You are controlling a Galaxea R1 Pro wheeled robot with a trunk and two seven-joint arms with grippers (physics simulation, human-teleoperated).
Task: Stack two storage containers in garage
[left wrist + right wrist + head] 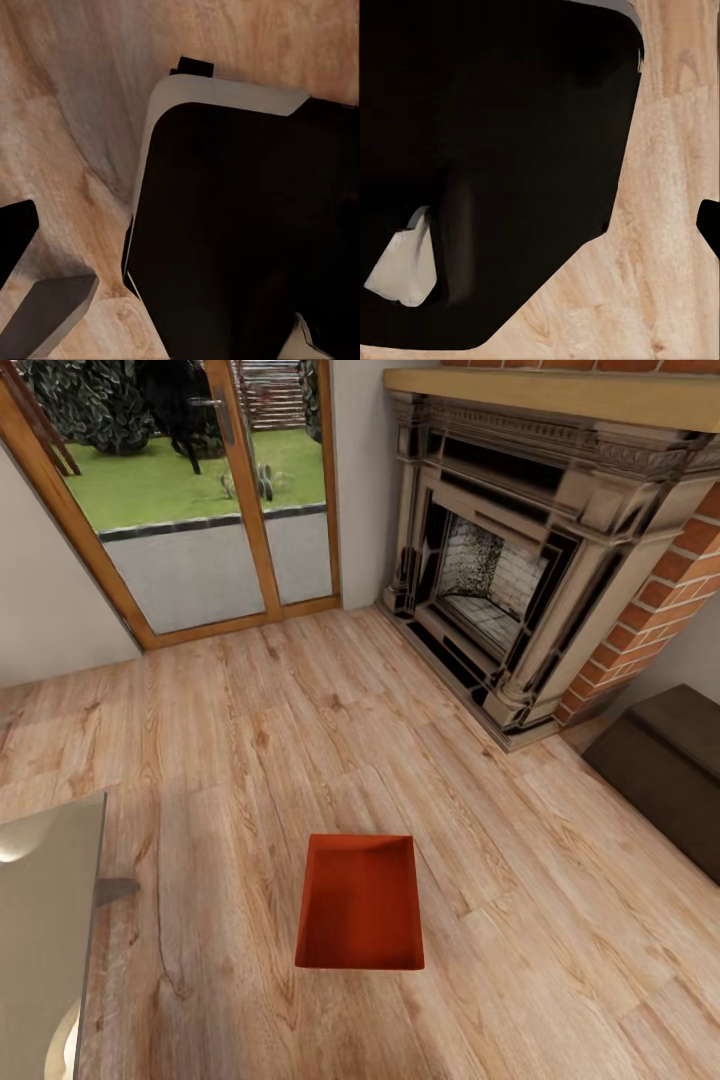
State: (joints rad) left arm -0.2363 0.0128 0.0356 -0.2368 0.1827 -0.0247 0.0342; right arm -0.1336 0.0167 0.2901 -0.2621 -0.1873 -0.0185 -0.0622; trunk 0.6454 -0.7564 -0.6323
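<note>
One orange-red open-topped storage container [360,905] stands on the light wood plank floor [250,740] of the living room, just ahead of me and near the middle of the head view. It is empty. A second container is out of view. In the left wrist view, one black finger of my left gripper [64,247] shows over the planks. In the right wrist view, one dark fingertip [709,225] shows at the edge, beside my black base [495,150].
A red brick fireplace [520,560] with a stone surround stands ahead on the right. Wood-framed glass doors [200,510] are ahead on the left. A glass-topped table [45,930] is close on my left and a dark low cabinet [670,760] on my right.
</note>
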